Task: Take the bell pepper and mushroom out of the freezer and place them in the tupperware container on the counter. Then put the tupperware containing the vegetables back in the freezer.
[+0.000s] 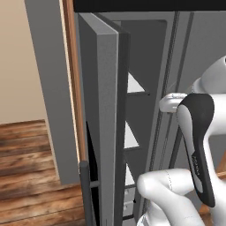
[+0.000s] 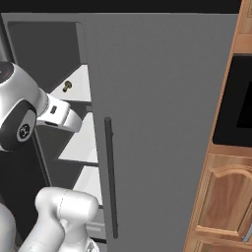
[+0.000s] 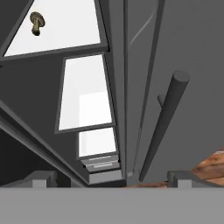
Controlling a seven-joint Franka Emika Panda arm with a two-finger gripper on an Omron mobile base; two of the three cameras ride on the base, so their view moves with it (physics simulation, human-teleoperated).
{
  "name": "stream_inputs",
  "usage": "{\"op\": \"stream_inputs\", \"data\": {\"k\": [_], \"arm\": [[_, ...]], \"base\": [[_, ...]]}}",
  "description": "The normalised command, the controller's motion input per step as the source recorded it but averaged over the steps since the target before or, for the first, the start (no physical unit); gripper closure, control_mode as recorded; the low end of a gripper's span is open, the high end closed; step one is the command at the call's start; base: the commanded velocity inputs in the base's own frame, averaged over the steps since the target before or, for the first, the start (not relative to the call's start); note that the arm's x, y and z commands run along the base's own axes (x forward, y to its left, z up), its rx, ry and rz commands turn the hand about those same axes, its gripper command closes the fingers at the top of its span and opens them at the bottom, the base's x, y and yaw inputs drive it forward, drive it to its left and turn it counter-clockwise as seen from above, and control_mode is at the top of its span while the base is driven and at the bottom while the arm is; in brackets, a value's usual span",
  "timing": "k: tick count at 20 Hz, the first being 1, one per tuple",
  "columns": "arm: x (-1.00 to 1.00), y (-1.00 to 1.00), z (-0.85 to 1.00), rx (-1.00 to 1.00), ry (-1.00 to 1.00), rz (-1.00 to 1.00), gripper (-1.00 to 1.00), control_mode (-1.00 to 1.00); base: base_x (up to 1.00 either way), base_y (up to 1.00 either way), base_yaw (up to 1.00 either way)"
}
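The freezer (image 2: 47,44) stands open, its door (image 1: 106,110) swung out edge-on in the left base view. A tiny tan mushroom (image 3: 36,22) lies on an upper white shelf (image 3: 65,30); it also shows as the mushroom (image 2: 67,85) in the right base view. My gripper (image 3: 111,180) is open, its two dark fingertips (image 3: 39,179) wide apart with nothing between them. It hangs in front of the freezer opening, well away from the mushroom. White shelves step down to two small grey drawers (image 3: 103,165). The bell pepper, the tupperware container and the counter are out of view.
A long dark bar handle (image 3: 164,127) on the neighbouring grey fridge door (image 2: 162,123) runs close beside the hand. Wooden cabinets (image 2: 226,197) and a dark appliance front (image 2: 241,93) stand to the right. Wood floor (image 1: 26,176) lies left of the open door.
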Motion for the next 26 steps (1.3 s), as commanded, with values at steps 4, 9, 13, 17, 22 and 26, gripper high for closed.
{"op": "stream_inputs", "data": {"k": [4,9,13,17,22,26], "arm": [[0.0,0.0,0.01,0.0,0.03,0.0,-1.0,-1.0],[0.0,0.0,0.33,0.0,0.0,0.05,-1.0,-1.0],[0.0,0.24,0.37,0.0,-0.05,0.02,-1.0,-1.0],[0.0,0.31,0.06,0.0,-0.06,0.11,-1.0,-1.0],[0.0,0.39,0.0,0.0,-0.04,0.19,-1.0,-1.0],[0.02,0.36,-0.03,0.0,-0.05,0.2,-1.0,-1.0]], "base": [[0.0,0.0,0.0],[0.0,0.0,0.0],[0.0,0.0,0.0],[0.0,0.0,0.0],[0.0,0.0,0.0],[0.0,0.0,0.0]]}}
